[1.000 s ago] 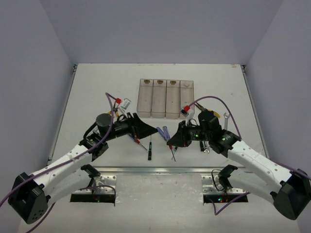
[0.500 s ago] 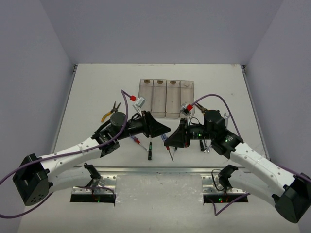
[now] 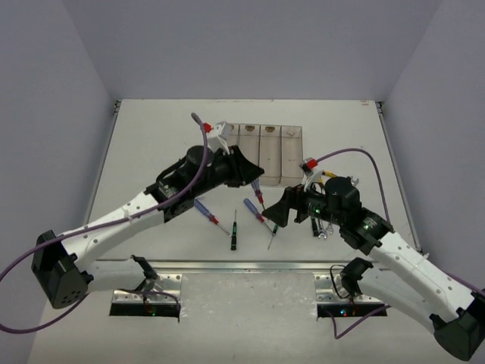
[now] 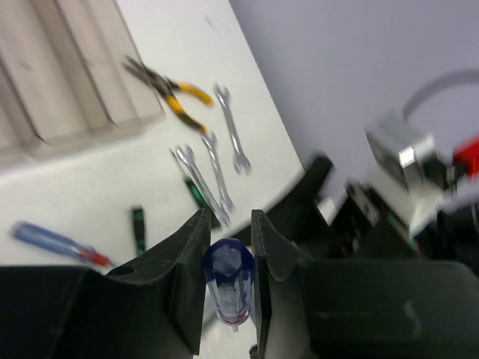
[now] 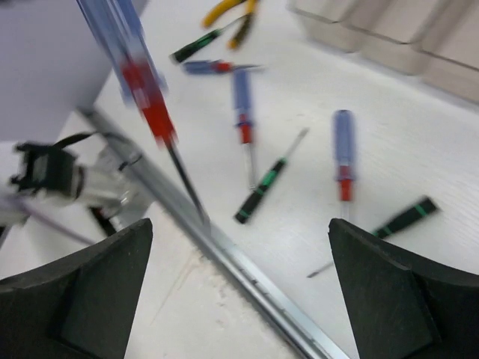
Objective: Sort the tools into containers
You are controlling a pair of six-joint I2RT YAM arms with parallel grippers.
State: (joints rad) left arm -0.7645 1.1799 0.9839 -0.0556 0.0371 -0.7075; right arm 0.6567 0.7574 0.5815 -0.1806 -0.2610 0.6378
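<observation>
From above, we see the left pincer [image 3: 252,179] clenched on a blue-handled screwdriver [image 3: 259,194]. It hangs tip-down just in front of the containers [image 3: 270,154], near their middle. The arm covers the leftmost bin, and the other bins look empty. The right pincer [image 3: 271,216] hovers well above the tabletop [image 3: 151,152], just right of the held tool and apart from it. From this angle we cannot tell how its jaws stand. Below the two pincers lie a second blue screwdriver [image 3: 204,211], a third [image 3: 254,211] and a black-and-green screwdriver [image 3: 234,231]. The wrenches [image 3: 322,230] peek out beside the right arm. The left wrist view shows the grip itself: the left pincer [image 4: 229,224] squeezes the blue handle [image 4: 228,278] between both fingers [image 4: 187,262]. Beyond it we make out the containers [image 4: 67,82], the yellow-handled pliers [image 4: 176,86] just beside their end, the wrenches [image 4: 224,142] and one blue screwdriver [image 4: 56,243] lying flat. The right wrist view settles what the overhead leaves open. The right pincer [image 5: 239,288] is spread wide and grasps nothing, its fingers [image 5: 90,299] standing at the two lower corners. The held screwdriver [image 5: 142,82] hangs blurred at upper left. On the tabletop [image 5: 419,142] lie three blue screwdrivers [image 5: 343,153] [image 5: 241,112] and three black-and-green ones [image 5: 266,187] [image 5: 404,217], well short of the containers [image 5: 397,30].
</observation>
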